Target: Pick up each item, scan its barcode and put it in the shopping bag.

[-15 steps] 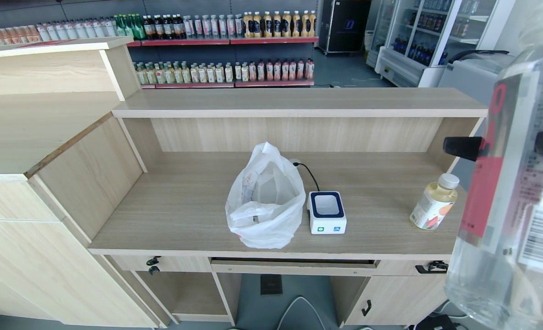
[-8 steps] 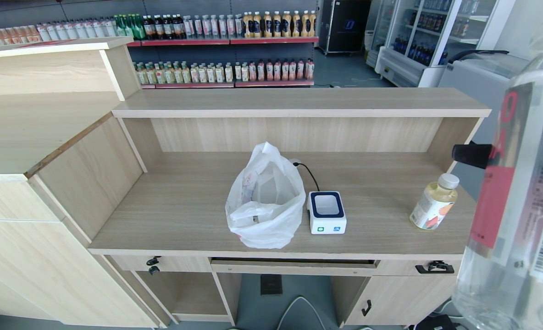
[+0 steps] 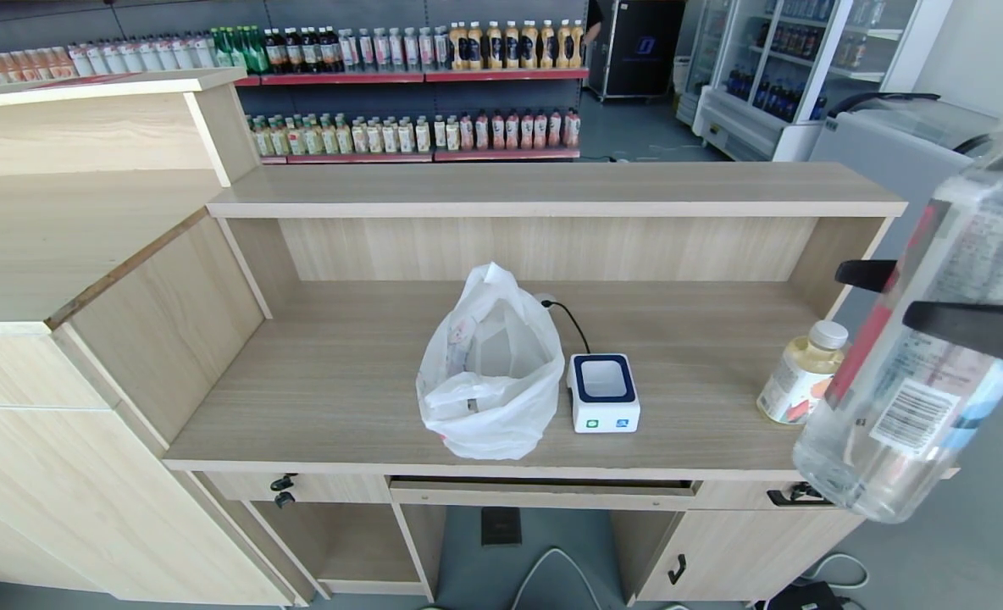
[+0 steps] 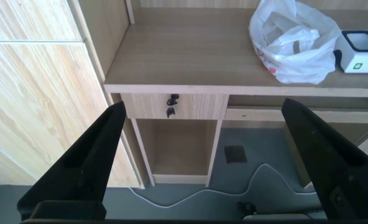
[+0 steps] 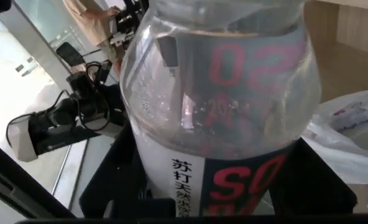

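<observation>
Right tool (image 3: 878, 295): pinching a clear water bottle (image 3: 917, 364) at its labelled middle, in the air off the right end of the desk (image 3: 340, 381).
Water bottle: tilted, barcode facing the head camera, clear of the desk.
Left tool (image 4: 202, 155): fingers spread, holding nothing, low in front of the desk's left end.
Shopping bag (image 3: 489, 373): white, mouth open, mid-desk.
Barcode scanner (image 3: 603, 392): just beside the bag, on its right.
Juice bottle (image 3: 802, 373): upright near the desk's right edge.

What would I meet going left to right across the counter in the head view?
shopping bag -> scanner -> yellow drink bottle -> clear bottle, raised off the counter
</observation>
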Tool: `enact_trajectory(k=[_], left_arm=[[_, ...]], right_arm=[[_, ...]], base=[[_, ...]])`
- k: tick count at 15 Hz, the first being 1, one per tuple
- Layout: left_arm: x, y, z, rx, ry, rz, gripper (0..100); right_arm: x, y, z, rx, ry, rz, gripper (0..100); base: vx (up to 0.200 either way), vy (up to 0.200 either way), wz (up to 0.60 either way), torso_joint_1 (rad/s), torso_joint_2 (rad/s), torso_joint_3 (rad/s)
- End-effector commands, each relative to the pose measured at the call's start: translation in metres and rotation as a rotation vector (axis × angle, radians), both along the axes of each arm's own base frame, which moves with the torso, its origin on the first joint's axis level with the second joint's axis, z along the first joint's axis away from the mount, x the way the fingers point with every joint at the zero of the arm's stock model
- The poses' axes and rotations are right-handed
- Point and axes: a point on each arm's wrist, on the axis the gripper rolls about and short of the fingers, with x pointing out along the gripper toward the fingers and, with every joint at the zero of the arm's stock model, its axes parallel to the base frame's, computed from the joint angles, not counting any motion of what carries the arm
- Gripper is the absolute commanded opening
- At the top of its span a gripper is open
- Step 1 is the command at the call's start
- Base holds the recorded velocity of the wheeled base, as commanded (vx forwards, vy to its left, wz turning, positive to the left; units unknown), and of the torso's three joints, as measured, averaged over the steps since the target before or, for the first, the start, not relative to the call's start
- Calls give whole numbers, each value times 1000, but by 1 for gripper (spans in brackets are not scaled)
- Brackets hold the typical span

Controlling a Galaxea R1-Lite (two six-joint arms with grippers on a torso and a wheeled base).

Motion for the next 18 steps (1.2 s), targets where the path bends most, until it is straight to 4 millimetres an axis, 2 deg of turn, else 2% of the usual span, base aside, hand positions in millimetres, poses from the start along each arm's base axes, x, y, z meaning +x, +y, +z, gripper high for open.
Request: enact_trajectory(k=[1,3,5,6,8,12,18], left_arm=[[0,0,0,0,1,0,100],[0,0,0,0,1,0,100],[0,0,0,0,0,0,100],[0,0,0,0,0,0,100],[0,0,0,0,0,0,100],[0,0,0,0,1,0,100],[0,0,0,0,0,0,100]], right_arm=[[18,-38,-41,-182,-46,-360,0],[21,-63,-60,-361,-70,-607,0],[30,-70,-61,-380,-135,-651,0],[38,-77,-62,-442,-195,-722,0],[39,-89,-62,-578,-266,-850,0],[46,-113,-62,-719,-355,-915,0],[49,-121,-51,-847,-509,-921,0]], base=[[0,0,0,0,0,0],[0,0,0,0,0,0],[0,0,0,0,0,0],[0,0,0,0,0,0],[0,0,0,0,0,0],[0,0,0,0,0,0],[0,0,0,0,0,0]])
